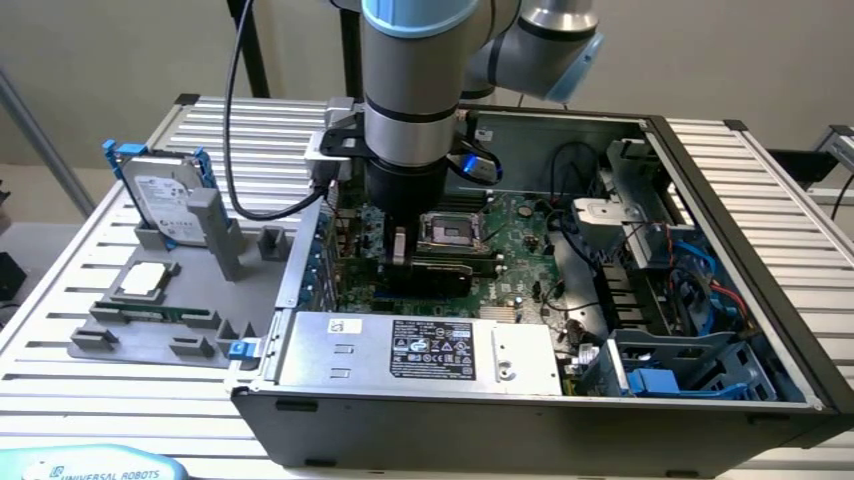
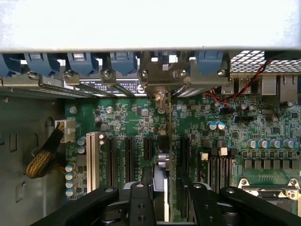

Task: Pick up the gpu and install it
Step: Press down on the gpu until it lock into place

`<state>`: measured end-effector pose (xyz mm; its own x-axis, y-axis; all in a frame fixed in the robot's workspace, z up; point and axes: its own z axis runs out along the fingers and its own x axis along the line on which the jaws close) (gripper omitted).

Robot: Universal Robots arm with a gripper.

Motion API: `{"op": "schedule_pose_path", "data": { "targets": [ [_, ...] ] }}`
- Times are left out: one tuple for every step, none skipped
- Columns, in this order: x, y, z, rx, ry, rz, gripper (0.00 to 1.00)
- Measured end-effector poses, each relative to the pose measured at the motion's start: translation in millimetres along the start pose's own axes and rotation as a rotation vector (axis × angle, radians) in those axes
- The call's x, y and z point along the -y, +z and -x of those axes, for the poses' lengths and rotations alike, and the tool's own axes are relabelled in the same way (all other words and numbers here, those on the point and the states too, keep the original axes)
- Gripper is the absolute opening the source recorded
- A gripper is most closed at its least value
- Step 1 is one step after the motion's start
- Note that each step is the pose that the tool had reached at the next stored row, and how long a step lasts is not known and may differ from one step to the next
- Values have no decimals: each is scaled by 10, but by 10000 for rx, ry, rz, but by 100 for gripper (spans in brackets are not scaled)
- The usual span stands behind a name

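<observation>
Gripper (image 2: pixel 165 197) low centre frame, fingers (image 2: pixel 141 207) parted either side of gpu (image 2: pixel 165 141), standing edge-on in motherboard (image 2: pixel 263 117) slot, bracket (image 2: pixel 162 77) at case rear wall, centre.

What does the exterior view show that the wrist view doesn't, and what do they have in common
Exterior view only: the hard drive standing in the gray holder on the exterior view's left, the CPU chip lying there, the power supply and the arm reaching down into the case.
Wrist view only: the gpu's silver bracket among the blue slot latches.
Both: the green motherboard, with the gripper astride the gpu standing on edge.
</observation>
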<state>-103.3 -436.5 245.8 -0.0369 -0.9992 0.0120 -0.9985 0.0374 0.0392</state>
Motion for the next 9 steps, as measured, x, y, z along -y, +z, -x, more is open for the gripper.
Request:
{"op": "schedule_pose_path", "data": {
  "targets": [
    [0, -11, 0, 1, 0, 0, 35],
    [-1, -29, 0, 3, 0, -2, 35],
    [-2, -53, 0, 3, 0, -1, 35],
    [-3, -81, -1, 1, 0, -1, 35],
    [-4, -111, -1, 2, 0, -1, 35],
    [-5, -143, -1, 3, 0, -2, 35],
    [-7, -177, -2, 2, 0, -1, 35],
    [-8, -216, -2, 3, 0, -1, 35],
    [-10, -252, -2, 3, 0, -2, 35]
  ]
}}
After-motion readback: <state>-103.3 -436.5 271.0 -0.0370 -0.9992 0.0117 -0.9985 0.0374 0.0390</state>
